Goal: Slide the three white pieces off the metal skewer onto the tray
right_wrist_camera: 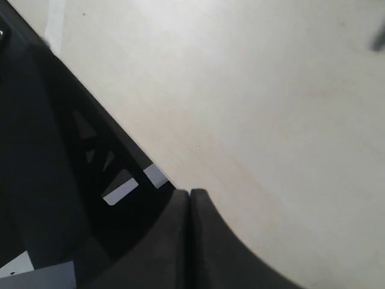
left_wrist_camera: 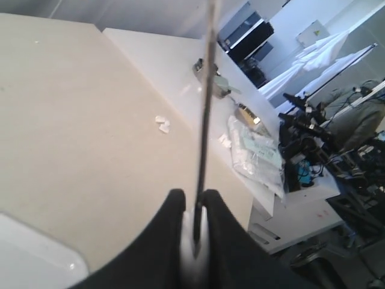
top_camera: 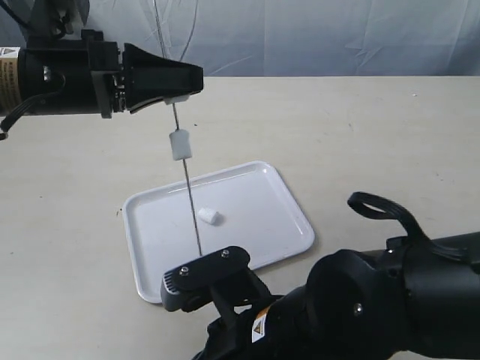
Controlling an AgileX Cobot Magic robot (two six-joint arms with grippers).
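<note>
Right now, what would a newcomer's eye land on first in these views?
The metal skewer standing nearly upright over the tray, pinched high up by the left gripper, with one threaded white piece partway down. Next, a loose white piece lying on the tray, and the black right arm filling the lower right of the exterior view.

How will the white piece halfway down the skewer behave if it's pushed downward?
It would probably slide along the skewer, not roll, since the rod runs through the piece. It looks small and soft, so likely light and squashable. Once off, it should settle flat on the tray, as the loose piece has.
</note>
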